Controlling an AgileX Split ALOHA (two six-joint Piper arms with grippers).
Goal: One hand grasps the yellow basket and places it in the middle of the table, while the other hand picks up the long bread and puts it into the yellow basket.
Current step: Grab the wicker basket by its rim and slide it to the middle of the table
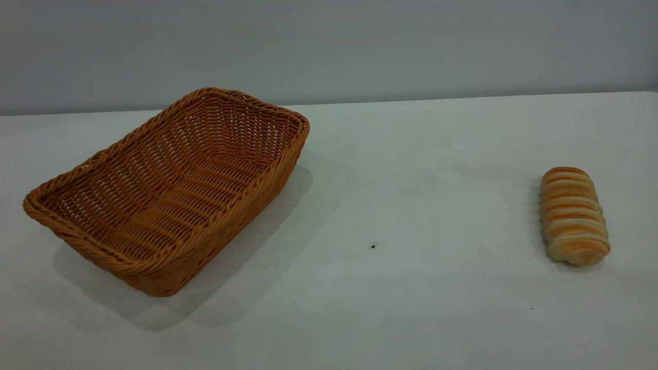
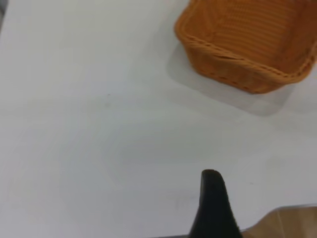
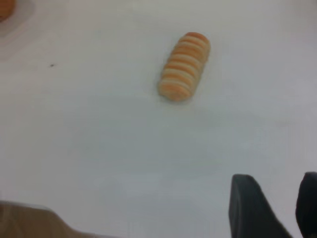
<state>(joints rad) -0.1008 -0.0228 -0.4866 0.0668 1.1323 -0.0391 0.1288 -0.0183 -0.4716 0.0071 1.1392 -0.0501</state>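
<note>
The yellow basket (image 1: pixel 169 190) stands empty on the left part of the white table (image 1: pixel 401 288), set at a slant. The left wrist view shows one of its ends (image 2: pixel 247 44). The long bread (image 1: pixel 573 216) lies on the right part of the table, and also shows in the right wrist view (image 3: pixel 184 66). Neither gripper shows in the exterior view. Only a dark part of my left gripper (image 2: pixel 213 208) shows, over bare table well short of the basket. My right gripper (image 3: pixel 277 203) is open and empty, over bare table some way from the bread.
A tiny dark speck (image 1: pixel 373 246) marks the table between basket and bread. A grey wall runs behind the table's far edge. A brown surface shows past the table's edge in the left wrist view (image 2: pixel 290 223) and the right wrist view (image 3: pixel 29 223).
</note>
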